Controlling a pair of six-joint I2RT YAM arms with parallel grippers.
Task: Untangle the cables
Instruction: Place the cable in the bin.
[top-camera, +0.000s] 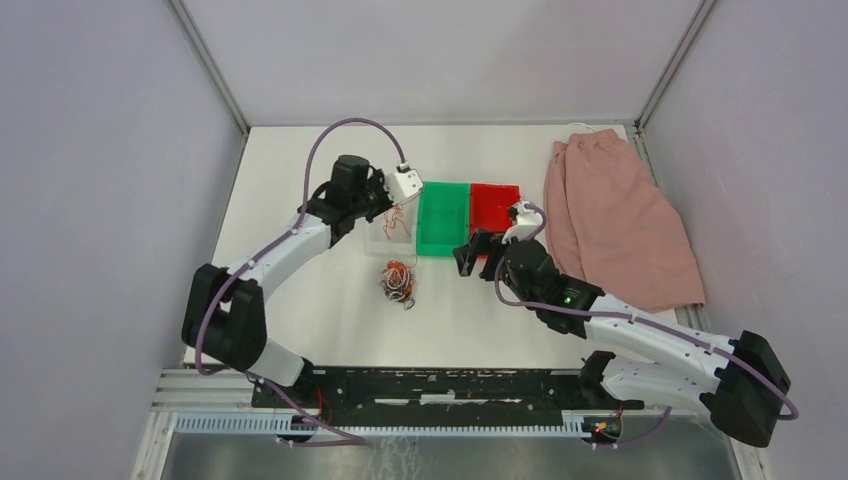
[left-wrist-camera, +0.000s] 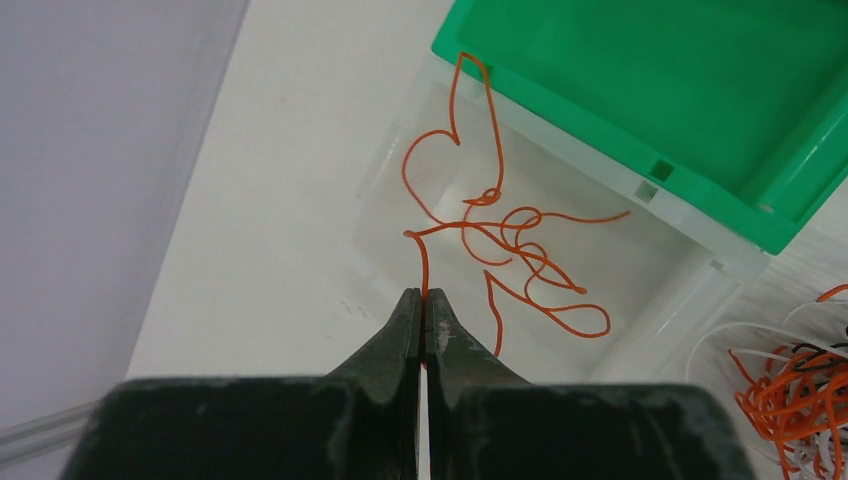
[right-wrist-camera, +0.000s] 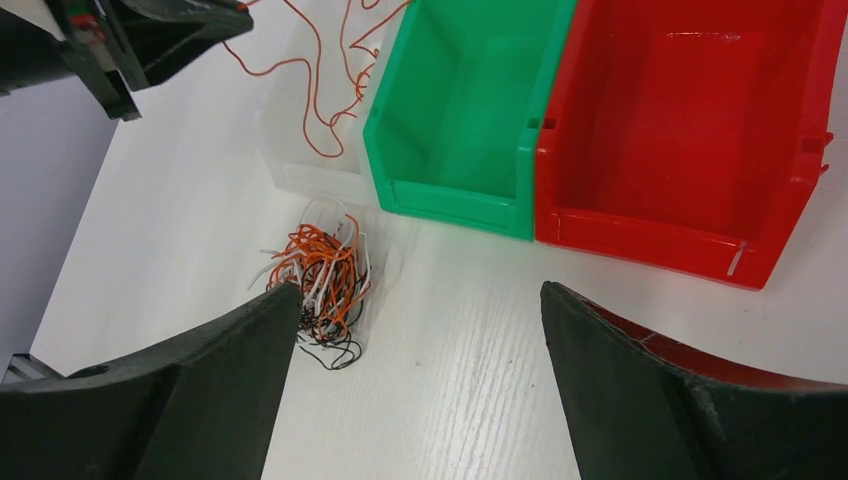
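Left wrist view: your left pincer (left-wrist-camera: 424, 300) is pressed together on one end of a single orange wire (left-wrist-camera: 425, 268). The wire's curls spread out over a clear bin (left-wrist-camera: 650, 290), which stands against the left side of a green bin (left-wrist-camera: 650, 90). One tall loop reaches toward the green bin's rim; whether it touches cannot be told.

The rest of the cables lie in a clump (right-wrist-camera: 320, 275) of orange, white and black on the table (top-camera: 330, 310). It sits left of centre, just beside the clear bin's near wall.

Your right pincer (right-wrist-camera: 420, 290) is spread wide and holds nothing. It hovers over bare table in front of the green bin and a red bin (right-wrist-camera: 690, 110).

The step in hand looks like dropping this freed wire into the clear bin. To do it well:

- Bring the left pincer over the middle of the clear bin, away from the green rim, so the tall loop falls inside too.
- Lower it until most of the curls rest on the bin floor, then release.
- Lift straight up after opening. So thin a wire may cling to a pad.
- Hold the right pincer clear of the clump until the left one is free.
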